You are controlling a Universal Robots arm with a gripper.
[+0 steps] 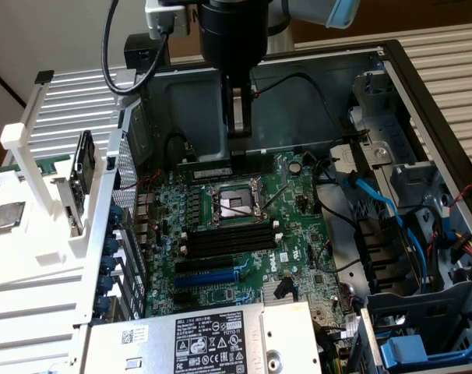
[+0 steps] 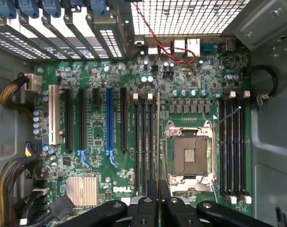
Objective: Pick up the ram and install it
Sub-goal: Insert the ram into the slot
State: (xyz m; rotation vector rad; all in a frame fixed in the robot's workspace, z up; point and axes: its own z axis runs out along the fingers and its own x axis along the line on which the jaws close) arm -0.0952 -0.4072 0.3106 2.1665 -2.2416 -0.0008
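My gripper [image 1: 237, 148] reaches down into the open computer case and is shut on the ram [image 1: 219, 169], a long thin green stick with a whitish label. The ram hangs level above the motherboard [image 1: 298, 234]; in the exterior view it shows just beyond the CPU socket [image 1: 237, 201]. In the wrist view the ram [image 2: 158, 142] shows edge-on as a thin line running out from between the fingertips [image 2: 157, 198]. It lies between a bank of empty black slots [image 2: 144, 142] and the CPU socket [image 2: 190, 153]. The empty black slots [image 1: 228, 238] have white end clips.
A second bank of black slots [image 2: 233, 146] lies on the socket's other side. A blue slot [image 1: 213, 274], the power supply [image 1: 213, 335], blue cables [image 1: 376, 202] and the drive cage [image 1: 392, 148] crowd the case. A white fixture [image 1: 41, 210] stands outside it, on the exterior view's left.
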